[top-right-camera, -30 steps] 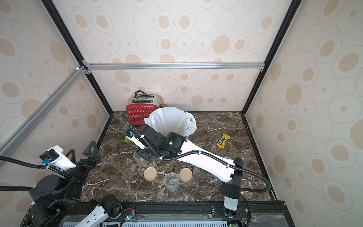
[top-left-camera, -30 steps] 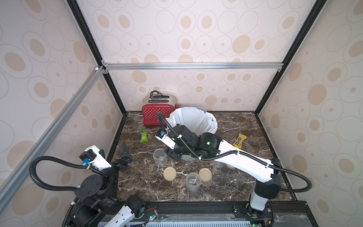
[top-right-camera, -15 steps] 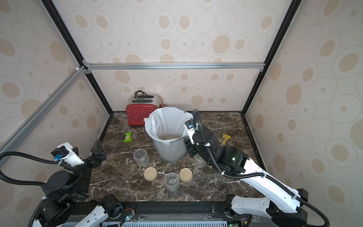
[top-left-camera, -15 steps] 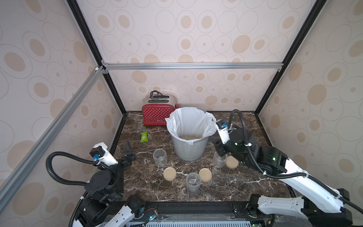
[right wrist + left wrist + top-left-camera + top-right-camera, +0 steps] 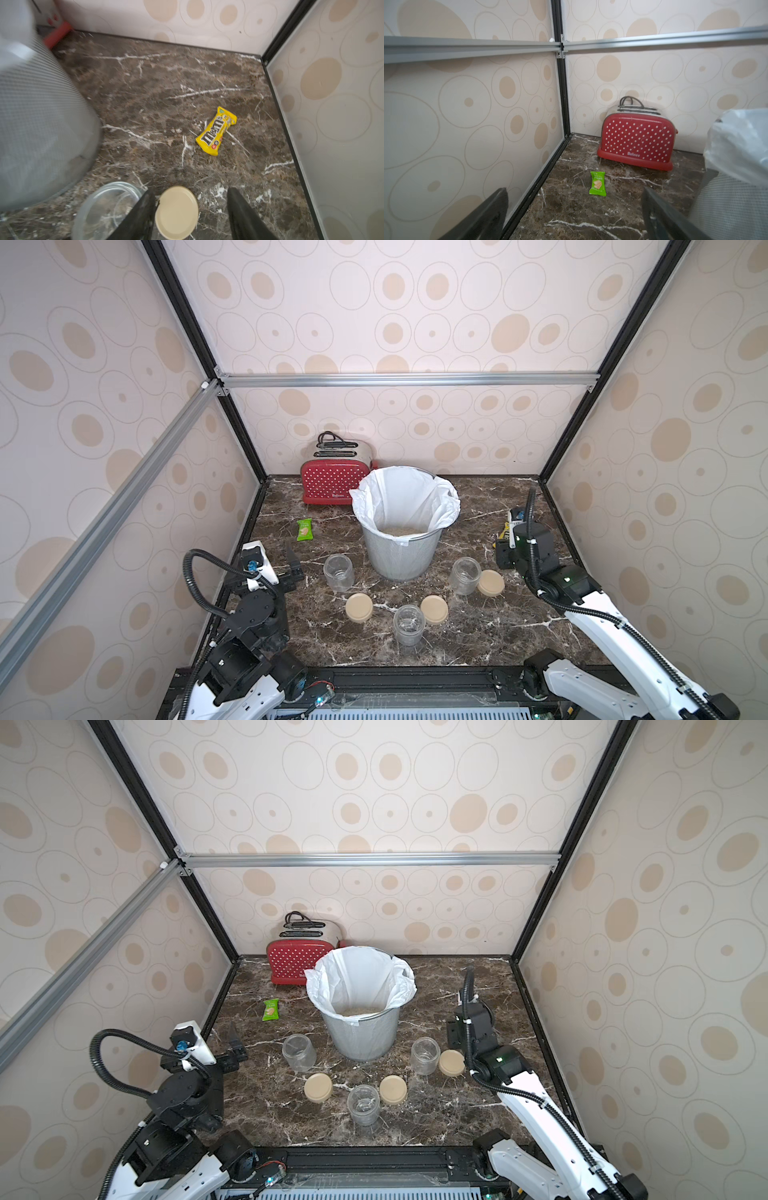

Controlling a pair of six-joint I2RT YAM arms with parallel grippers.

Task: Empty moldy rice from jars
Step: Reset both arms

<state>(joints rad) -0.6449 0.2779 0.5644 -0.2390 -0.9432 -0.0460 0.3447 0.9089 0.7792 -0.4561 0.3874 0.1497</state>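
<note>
Three clear jars stand open and empty on the marble: one left of the bin, one at the front, one right of the bin. Beige lids lie beside them. The moldy rice sits in the lined mesh bin. My right gripper hovers open by the right jar, its fingers well above the table and holding nothing. My left gripper is open and empty at the table's left edge.
A red polka-dot toaster stands at the back left. A green snack packet lies left of the bin, and a yellow candy packet lies near the right wall. Enclosure walls close in three sides.
My right arm has swung from in front of the bin, near the left jar, across to the right side by the right jar and its lid. Its jaws have widened. The left arm shifted slightly.
</note>
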